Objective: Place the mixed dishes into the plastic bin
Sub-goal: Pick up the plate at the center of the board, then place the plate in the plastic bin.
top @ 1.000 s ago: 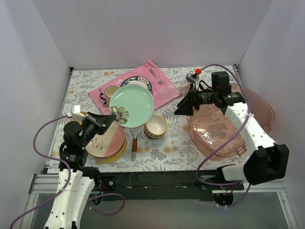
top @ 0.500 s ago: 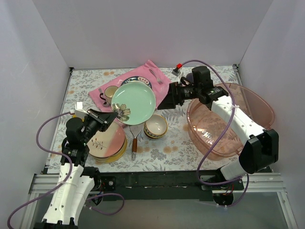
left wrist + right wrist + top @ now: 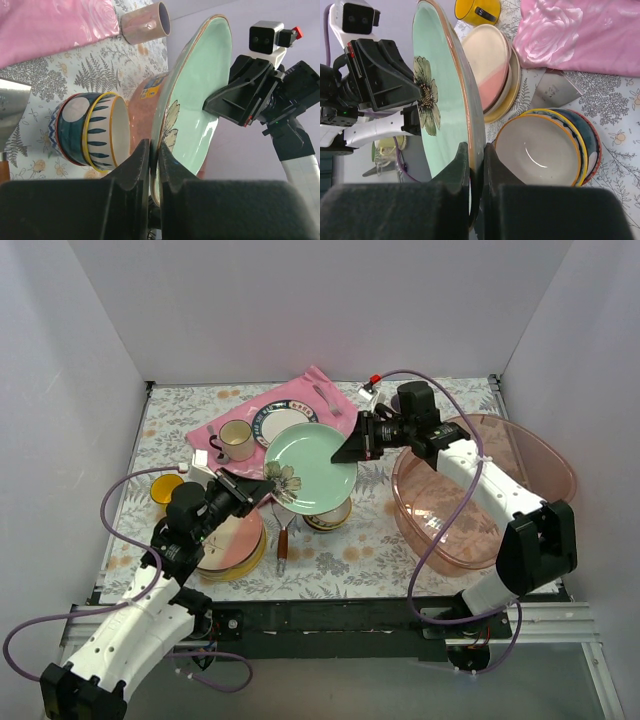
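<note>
I stood before a small booth closed by three plain panels. The back wall (image 3: 320,310), the left wall (image 3: 60,390) and the right wall (image 3: 590,360) were all smooth and pale, white with a little lilac tone, and they had no window. The table was covered by a tablecloth (image 3: 370,550), light in colour, printed with grey fern leaves and small orange flowers. Along its near edge ran a black plate (image 3: 330,618), and just below it an aluminium rail (image 3: 350,644). Under that I saw a dull grey-green floor (image 3: 340,690). The light was soft and even, and the shadows on the cloth were weak.
</note>
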`<state>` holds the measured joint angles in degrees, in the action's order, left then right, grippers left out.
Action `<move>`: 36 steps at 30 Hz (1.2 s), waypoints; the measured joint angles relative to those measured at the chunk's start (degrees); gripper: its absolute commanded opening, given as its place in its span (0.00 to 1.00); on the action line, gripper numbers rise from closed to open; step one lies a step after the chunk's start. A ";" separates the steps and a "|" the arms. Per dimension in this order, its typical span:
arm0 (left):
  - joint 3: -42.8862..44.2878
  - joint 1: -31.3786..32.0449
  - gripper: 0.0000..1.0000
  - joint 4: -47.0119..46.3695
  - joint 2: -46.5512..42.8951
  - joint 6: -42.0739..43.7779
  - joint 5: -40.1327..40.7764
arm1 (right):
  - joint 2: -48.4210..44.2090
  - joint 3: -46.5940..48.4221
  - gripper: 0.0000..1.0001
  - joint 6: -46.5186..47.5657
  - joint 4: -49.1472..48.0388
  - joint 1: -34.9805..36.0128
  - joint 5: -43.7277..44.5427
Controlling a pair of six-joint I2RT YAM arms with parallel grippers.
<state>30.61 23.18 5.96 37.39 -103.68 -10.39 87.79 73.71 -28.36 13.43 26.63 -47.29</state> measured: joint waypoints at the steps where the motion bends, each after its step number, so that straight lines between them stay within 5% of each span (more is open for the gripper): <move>1: -0.02 0.07 0.00 -0.33 0.00 0.26 0.33 | -0.28 -0.52 0.01 -0.42 -0.33 -0.22 0.24; 2: -0.02 0.22 0.00 -0.48 0.09 0.52 0.37 | -0.61 -1.07 0.01 -0.68 -0.42 -0.61 0.26; 5: -0.02 0.74 0.41 -1.75 0.63 1.01 -0.50 | -1.95 -2.69 0.01 -1.51 -1.31 -2.01 -1.18; 6: -0.02 0.96 0.65 -2.71 0.72 0.83 -1.09 | -2.38 -3.41 0.01 -1.53 -2.29 -2.89 -2.78; 9: 0.46 0.61 0.98 -5.46 0.22 1.95 -1.86 | -4.22 -6.67 0.01 -1.75 -6.08 -7.56 -7.91; 18: 9.68 0.52 0.98 1.38 -2.73 15.58 -1.49 | -10.69 -13.11 0.01 -0.20 -14.40 -24.63 -20.79; 25: 16.72 0.52 0.98 12.04 -4.33 28.39 4.90 | -13.70 -13.18 0.01 7.89 -9.09 -35.71 -23.91; 36: 12.94 0.52 0.98 19.82 -8.76 36.89 12.90 | -13.70 -13.05 0.01 18.29 0.50 -46.90 -22.40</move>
<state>43.55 23.70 25.78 28.62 -66.78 2.50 74.08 60.66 -10.07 13.93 -20.27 -69.69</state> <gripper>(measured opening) 0.981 0.122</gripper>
